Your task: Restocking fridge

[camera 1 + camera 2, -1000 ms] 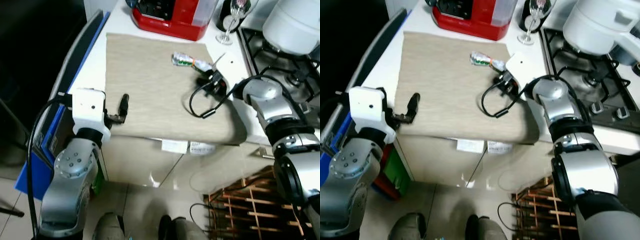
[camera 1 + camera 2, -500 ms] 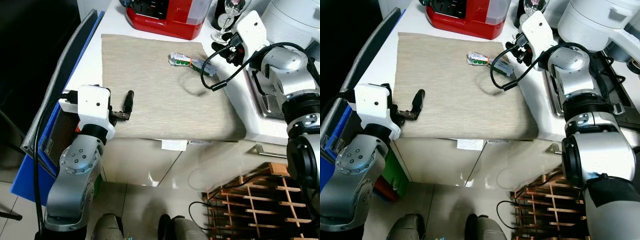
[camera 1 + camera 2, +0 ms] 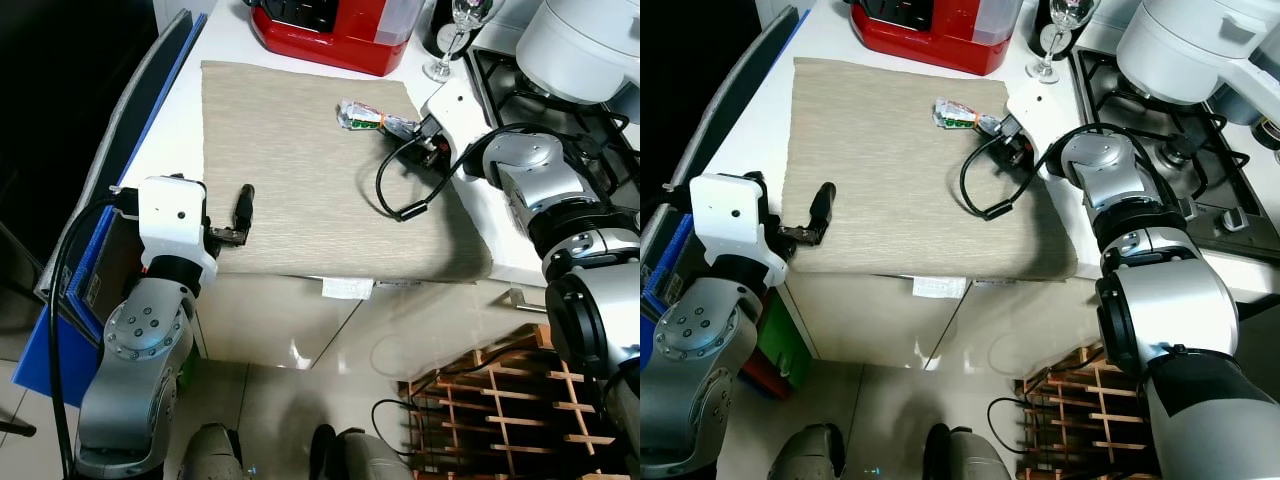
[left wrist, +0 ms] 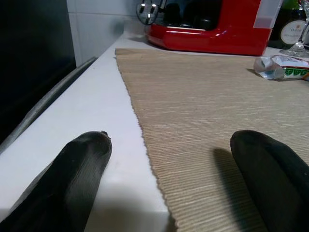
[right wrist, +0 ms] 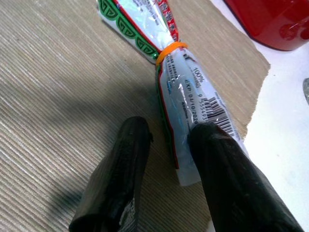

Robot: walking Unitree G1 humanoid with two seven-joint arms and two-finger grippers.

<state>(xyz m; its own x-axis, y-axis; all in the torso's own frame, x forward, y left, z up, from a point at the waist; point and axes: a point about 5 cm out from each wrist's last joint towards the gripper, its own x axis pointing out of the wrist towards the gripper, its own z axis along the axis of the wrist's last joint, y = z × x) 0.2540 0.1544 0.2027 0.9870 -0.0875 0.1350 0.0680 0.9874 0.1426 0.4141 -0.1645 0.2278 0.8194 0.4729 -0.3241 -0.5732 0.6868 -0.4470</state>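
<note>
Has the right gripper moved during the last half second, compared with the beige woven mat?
Yes. The right gripper has come down from near the wine glass to the beige woven mat's corner; its open fingers are now at the tied plastic packet.

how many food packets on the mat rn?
1: the plastic packet tied with an orange band, lying on the beige mat near its far right corner, at the right gripper fingertips.

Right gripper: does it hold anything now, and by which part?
Nothing is held. The right gripper is open around the packet's barcode end, not closed.
</note>
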